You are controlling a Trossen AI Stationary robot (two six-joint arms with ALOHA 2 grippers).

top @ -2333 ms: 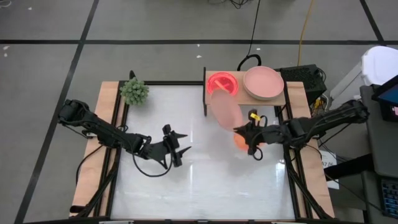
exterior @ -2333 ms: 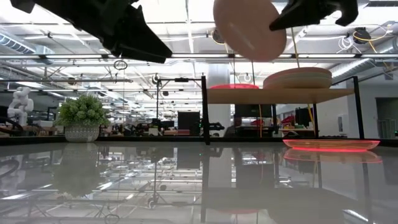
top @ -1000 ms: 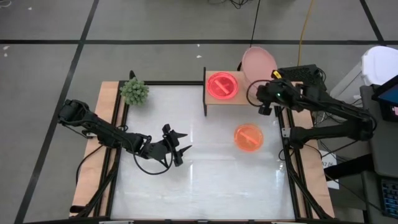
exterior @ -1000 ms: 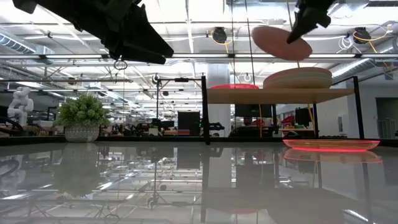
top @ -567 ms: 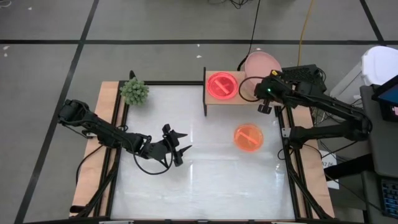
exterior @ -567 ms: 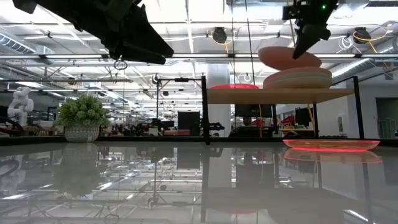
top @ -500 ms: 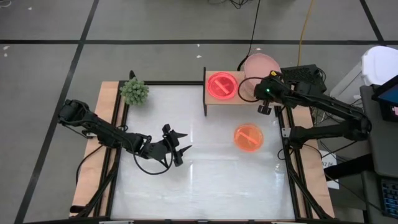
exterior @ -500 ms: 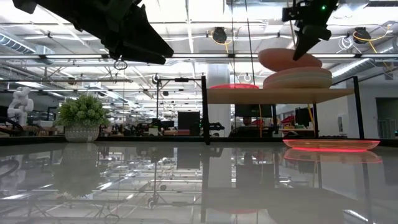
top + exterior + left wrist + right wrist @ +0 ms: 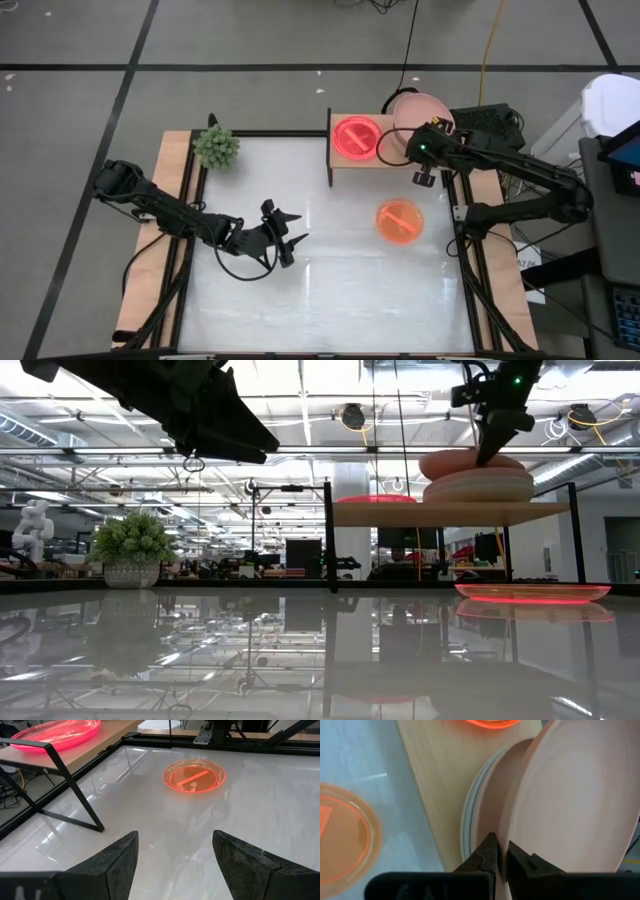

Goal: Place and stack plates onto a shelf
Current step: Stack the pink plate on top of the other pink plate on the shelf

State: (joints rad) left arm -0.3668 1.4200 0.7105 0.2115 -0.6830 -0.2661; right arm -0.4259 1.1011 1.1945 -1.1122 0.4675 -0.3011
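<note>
The right gripper (image 9: 501,851) is clamped nearly shut on the rim of a salmon-pink plate (image 9: 575,805), which is held tilted just over the stack of large plates (image 9: 478,484) at the right end of the shelf (image 9: 395,158). The plate is judged stiff, light and smooth (likely to slip if pinched loosely), so the rim is the sensible place to hold it, as is done here. A neon pink plate (image 9: 356,135) sits on the shelf's left half, an orange plate (image 9: 399,220) lies on the table (image 9: 300,290), and the left gripper (image 9: 175,855) waits partly open over the table, holding nothing.
</note>
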